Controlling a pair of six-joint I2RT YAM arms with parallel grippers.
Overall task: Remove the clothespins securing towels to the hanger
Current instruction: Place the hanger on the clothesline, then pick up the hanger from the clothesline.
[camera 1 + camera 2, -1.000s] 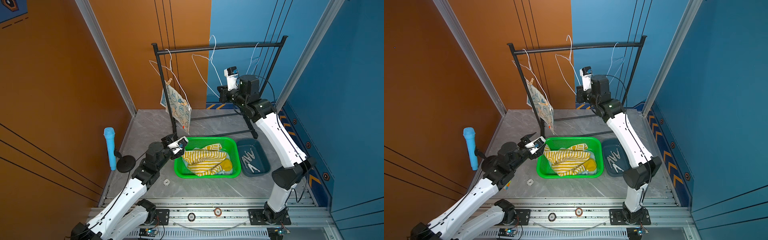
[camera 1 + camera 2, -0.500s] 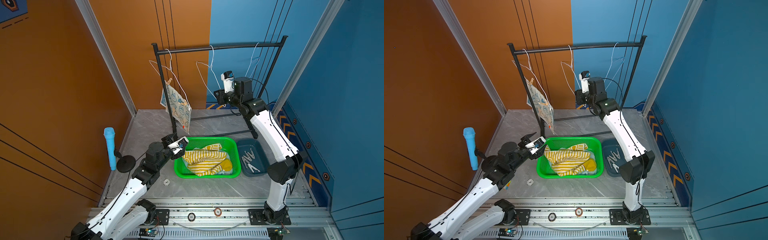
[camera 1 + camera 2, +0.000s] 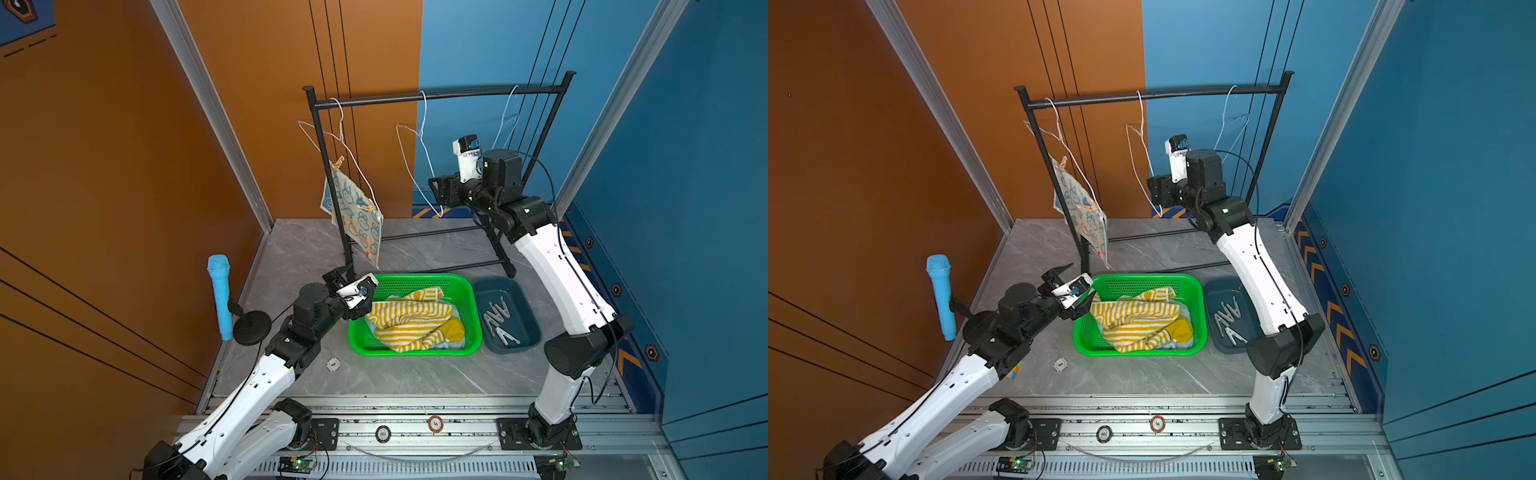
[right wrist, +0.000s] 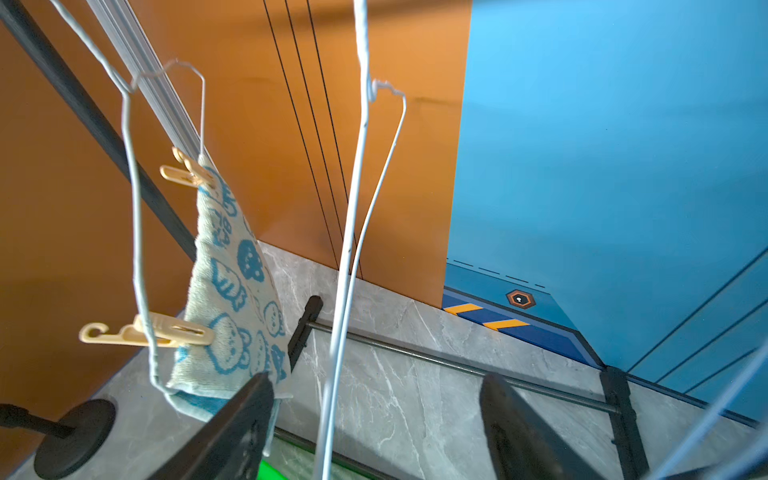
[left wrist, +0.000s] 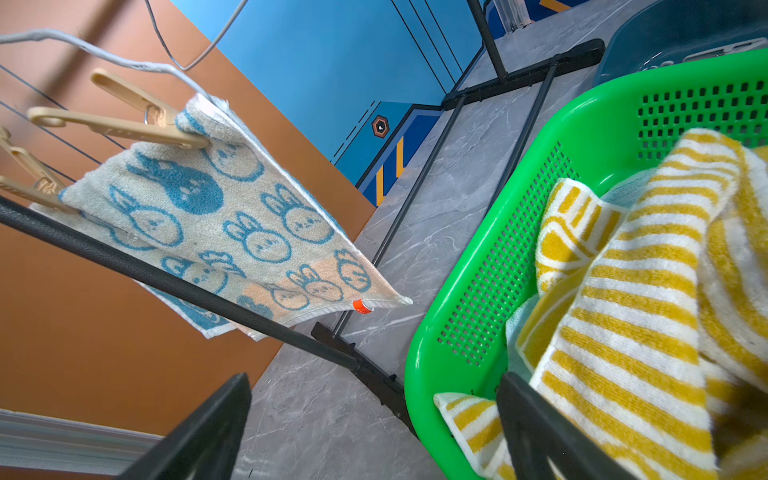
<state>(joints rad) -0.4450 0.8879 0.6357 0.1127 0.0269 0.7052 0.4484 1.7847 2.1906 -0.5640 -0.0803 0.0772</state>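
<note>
Tan clothespins [image 3: 338,162] (two, clipped on the hanger wire [image 4: 137,257]) hold the bunny towel [image 3: 357,220] at twelve o'clock from the left gripper [image 3: 353,291] and nine o'clock from the right gripper [image 3: 438,193], apart from both; each one's jaws stand spread wide.

The cream towel with blue bunny prints [image 5: 232,216] is looped terry cloth, nubbly and matt, with a flat woven hem. The yellow-and-white striped towel [image 5: 640,299] is the same fuzzy terry. The pale tan clothespins [image 5: 120,128] look smooth and moulded, more like plastic than wood, each with a small metal spring. The green perforated basket [image 5: 457,299] is glossy plastic. The thin white wire hangers [image 4: 354,199] look coated and slightly rough. The black rack [image 3: 436,96] is matt, fine-textured metal. The grey marble-patterned table [image 5: 419,245] is smooth with a soft sheen.
</note>
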